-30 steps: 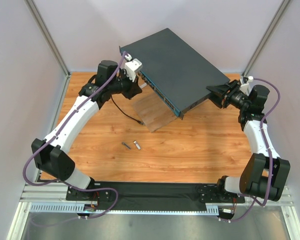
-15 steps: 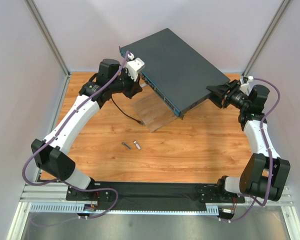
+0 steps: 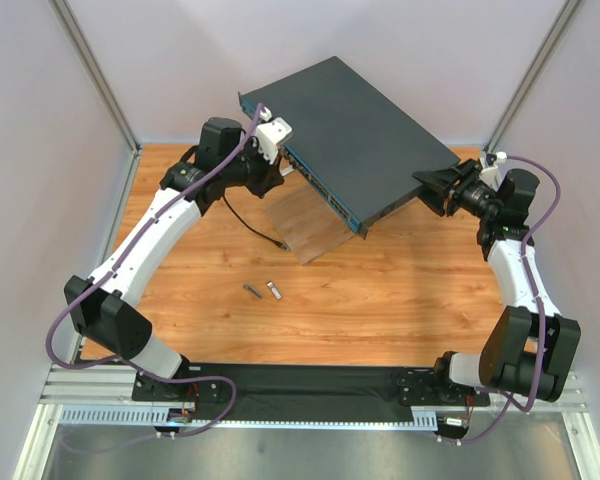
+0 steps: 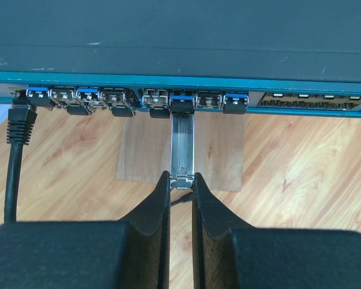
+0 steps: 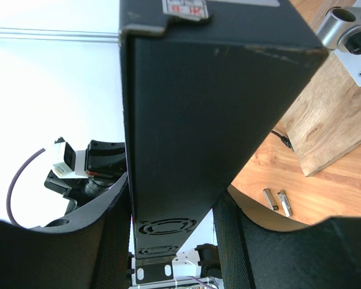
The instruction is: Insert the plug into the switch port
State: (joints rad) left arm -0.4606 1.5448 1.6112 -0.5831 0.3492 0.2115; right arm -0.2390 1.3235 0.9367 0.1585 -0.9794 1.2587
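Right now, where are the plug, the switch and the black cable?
plug (image 4: 182,144), left wrist view, middle of its silver body.
switch (image 3: 358,128), top external view, its dark top face.
black cable (image 4: 13,174), left wrist view, cord below its connector.

Left pincer (image 4: 182,180) with the plug (image 4: 182,144) edges right, closer to the switch (image 3: 360,130) front edge than a second ago. Left arm (image 3: 170,215) leans in slightly with it.
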